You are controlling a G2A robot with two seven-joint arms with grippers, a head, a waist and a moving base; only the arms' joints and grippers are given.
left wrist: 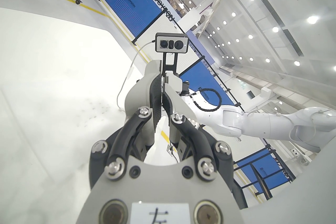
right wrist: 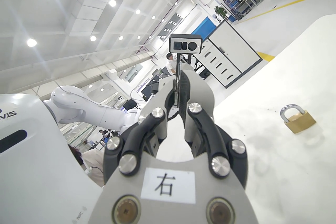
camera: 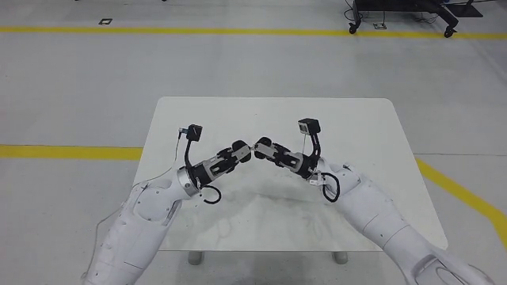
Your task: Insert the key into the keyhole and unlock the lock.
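Left hand point(left wrist: 162, 82) is clamped shut with its ribbed pads point(left wrist: 156, 104) pressed flat together. The right hand point(right wrist: 179, 83) is just starting to open (honestly can't tell if anything thin is pinched in there). The two hands meet pretty much tip to tip over the middle of the white bench point(camera: 348, 127). The padlock point(right wrist: 298, 118), brass body with a silver shackle pushed in, lies flat on the bench off to one side of the right hand, apart from it.
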